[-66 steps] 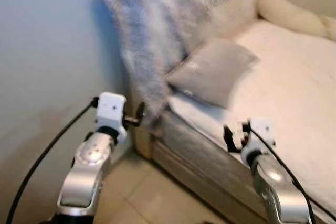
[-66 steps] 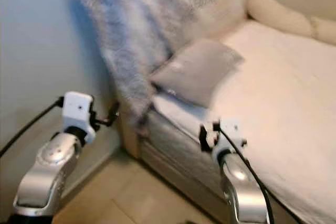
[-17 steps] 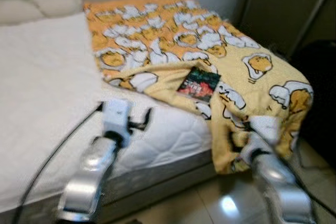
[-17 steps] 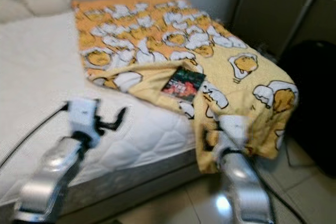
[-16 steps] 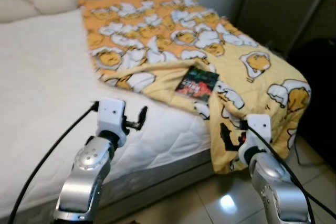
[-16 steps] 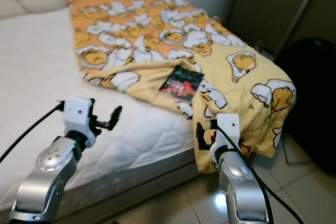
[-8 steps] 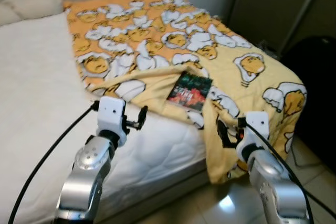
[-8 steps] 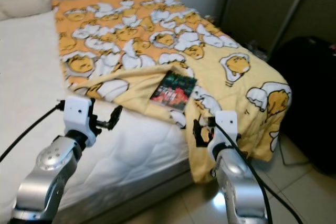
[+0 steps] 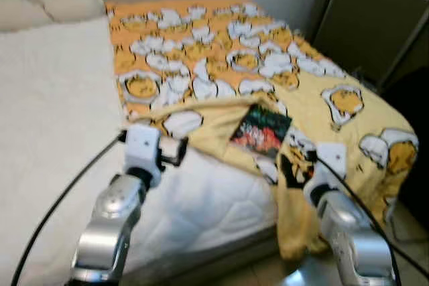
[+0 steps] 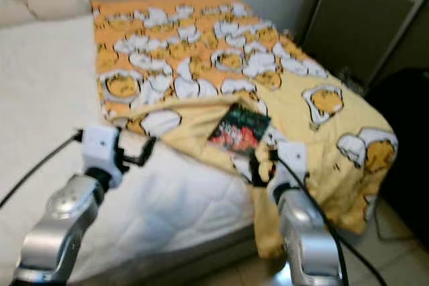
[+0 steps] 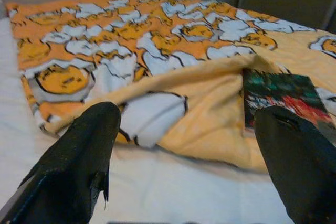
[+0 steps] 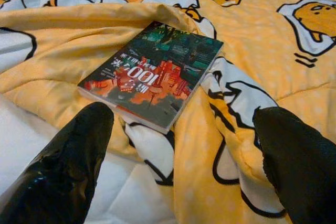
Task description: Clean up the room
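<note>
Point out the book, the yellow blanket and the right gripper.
book (image 12: 155,72): right wrist view, middle of its cover.
yellow blanket (image 9: 221,51): left eye view, its patterned top.
right gripper (image 12: 184,163): right wrist view, midway between its open fingertips.

A soft, matt yellow-and-orange cartoon-print cloth blanket (image 12: 273,51) is seen under a glossy dark paperback book (image 12: 157,74); a quilted white fabric mattress (image 9: 221,195) is shown alongside.

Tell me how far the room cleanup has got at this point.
Nothing looks tidied yet. The book lies on the rumpled yellow blanket, which is bunched over the bed with a folded-back edge. Both tools are open and hold nothing: the right tool faces the book, and the left tool hovers over the mattress near the fold. Left: pick up the book and straighten the blanket.
</note>
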Tool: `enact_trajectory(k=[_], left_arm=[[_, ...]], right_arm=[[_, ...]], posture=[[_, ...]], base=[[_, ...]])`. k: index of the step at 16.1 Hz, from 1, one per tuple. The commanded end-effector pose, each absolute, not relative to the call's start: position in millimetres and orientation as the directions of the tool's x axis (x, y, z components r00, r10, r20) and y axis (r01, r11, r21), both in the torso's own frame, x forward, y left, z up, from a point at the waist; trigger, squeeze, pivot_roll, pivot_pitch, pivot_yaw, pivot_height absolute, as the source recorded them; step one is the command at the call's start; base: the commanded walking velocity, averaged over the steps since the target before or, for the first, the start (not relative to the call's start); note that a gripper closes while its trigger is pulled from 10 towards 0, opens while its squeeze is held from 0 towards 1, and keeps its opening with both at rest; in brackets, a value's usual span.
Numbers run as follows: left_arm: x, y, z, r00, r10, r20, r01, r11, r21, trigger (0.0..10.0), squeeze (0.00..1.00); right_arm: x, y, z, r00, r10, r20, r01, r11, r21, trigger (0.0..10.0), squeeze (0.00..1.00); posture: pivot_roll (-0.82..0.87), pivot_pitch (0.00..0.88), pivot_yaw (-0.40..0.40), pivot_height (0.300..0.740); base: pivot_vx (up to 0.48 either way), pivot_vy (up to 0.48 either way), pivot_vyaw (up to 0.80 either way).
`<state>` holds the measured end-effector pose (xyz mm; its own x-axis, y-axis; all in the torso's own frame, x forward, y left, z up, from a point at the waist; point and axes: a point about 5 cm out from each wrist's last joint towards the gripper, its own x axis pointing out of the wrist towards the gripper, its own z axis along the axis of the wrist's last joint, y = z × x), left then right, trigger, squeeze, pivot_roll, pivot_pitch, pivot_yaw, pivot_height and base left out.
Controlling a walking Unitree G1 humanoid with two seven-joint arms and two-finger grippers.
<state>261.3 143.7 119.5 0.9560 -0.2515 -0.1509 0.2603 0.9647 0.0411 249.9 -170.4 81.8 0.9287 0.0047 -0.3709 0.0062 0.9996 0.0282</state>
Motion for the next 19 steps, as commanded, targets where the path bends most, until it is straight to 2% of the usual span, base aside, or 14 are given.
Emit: enact_trajectory(k=[1,8,12,13,19], left_arm=[[263,134,124,0.950,-0.283,-0.132,0.290,0.956,0.035,10.0,0.00],[263,133,123,0.948,-0.288,-0.138,0.297,0.953,0.051,10.0,0.00],[261,129,123,0.934,-0.328,-0.145,0.341,0.937,0.076,10.0,0.00],[259,128,123,0.919,-0.362,-0.156,0.378,0.922,0.087,10.0,0.00],[249,125,118,0.825,-0.507,-0.248,0.544,0.832,0.110,10.0,0.00]], right_arm=[[248,-182,82,0.928,-0.039,-0.371,0.042,0.999,0.000,10.0,0.00],[248,-182,80,0.925,-0.038,-0.379,0.044,0.999,0.007,10.0,0.00],[253,-183,76,0.914,-0.009,-0.406,0.036,0.998,0.057,10.0,0.00],[259,-182,76,0.918,0.019,-0.396,0.033,0.992,0.124,10.0,1.00],[290,-187,53,0.888,0.078,-0.454,0.113,0.918,0.380,10.0,1.00]], posture=[[0.01,0.000,-0.010,0.740],[0.01,0.000,-0.008,0.740],[0.01,0.000,-0.006,0.740],[0.01,0.000,-0.002,0.740],[0.03,0.000,0.024,0.740]], base=[[0.315,0.000,0.00],[0.310,0.000,0.00],[0.000,0.000,0.00],[0.000,0.000,0.00],[0.000,0.000,0.00]])
